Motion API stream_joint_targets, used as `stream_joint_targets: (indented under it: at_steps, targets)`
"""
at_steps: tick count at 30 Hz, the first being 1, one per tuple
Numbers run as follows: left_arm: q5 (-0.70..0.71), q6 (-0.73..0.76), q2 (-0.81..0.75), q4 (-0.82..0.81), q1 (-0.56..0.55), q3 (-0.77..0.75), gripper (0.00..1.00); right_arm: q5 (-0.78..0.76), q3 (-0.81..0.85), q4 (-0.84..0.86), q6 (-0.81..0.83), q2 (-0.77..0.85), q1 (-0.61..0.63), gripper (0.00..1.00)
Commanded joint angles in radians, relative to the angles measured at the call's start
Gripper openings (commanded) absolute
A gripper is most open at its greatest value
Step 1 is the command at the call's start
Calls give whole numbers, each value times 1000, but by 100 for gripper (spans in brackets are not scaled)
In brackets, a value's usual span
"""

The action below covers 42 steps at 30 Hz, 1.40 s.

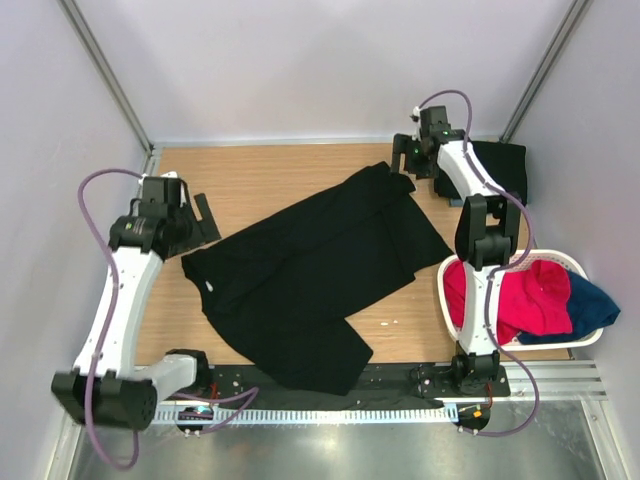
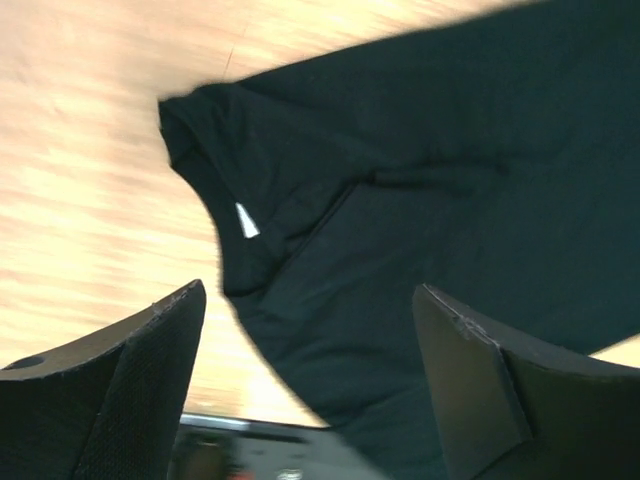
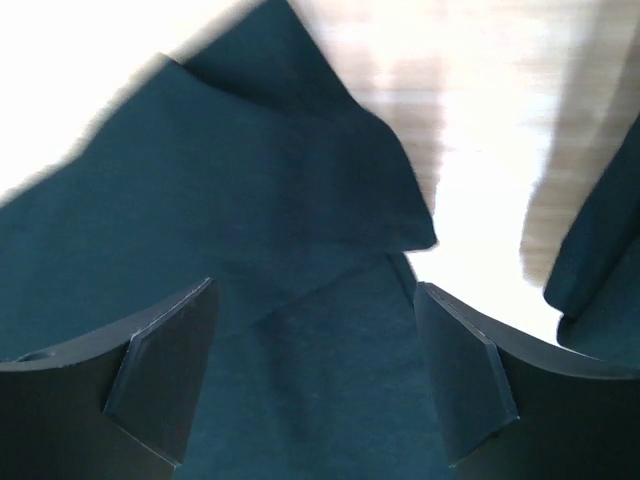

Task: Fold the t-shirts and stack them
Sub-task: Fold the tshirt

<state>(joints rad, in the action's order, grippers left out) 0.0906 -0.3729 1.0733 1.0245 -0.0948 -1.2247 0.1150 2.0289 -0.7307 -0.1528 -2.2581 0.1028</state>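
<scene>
Spread wide and holding nothing, the left gripper hangs over the collar end of the black t-shirt, where a small white neck tag shows. The right gripper also has its jaws apart and empty, above a folded-over corner at the shirt's far end. Seen from above, this shirt lies diagonally across the wooden table. A second black shirt, folded, sits in the far right corner. Beside the right arm, a white basket holds a red garment and a dark blue garment.
</scene>
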Motion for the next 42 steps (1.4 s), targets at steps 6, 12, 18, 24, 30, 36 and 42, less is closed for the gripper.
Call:
stream_joint_targets:
  at_steps: [6, 12, 18, 24, 30, 36, 42]
  targets:
    - [17, -458, 195, -202, 87, 163, 71, 51, -67, 292, -79, 57, 80, 74]
    - [27, -460, 289, -401, 178, 300, 61, -49, -53, 307, -73, -63, 121, 69]
    - [43, -423, 476, -498, 205, 307, 57, -109, -85, 301, -71, -115, 120, 69]
    - [60, -396, 628, -560, 222, 255, 53, -170, -203, 317, -94, -81, 121, 69]
    - [60, -316, 805, -569, 279, 107, 49, -230, -402, 329, -160, 47, 123, 70]
    - [31, -132, 993, -511, 283, -230, 45, -264, -561, 340, -237, 181, 147, 71]
    - [23, -8, 1191, -423, 283, -579, 44, -273, -504, 289, -245, 184, 167, 73]
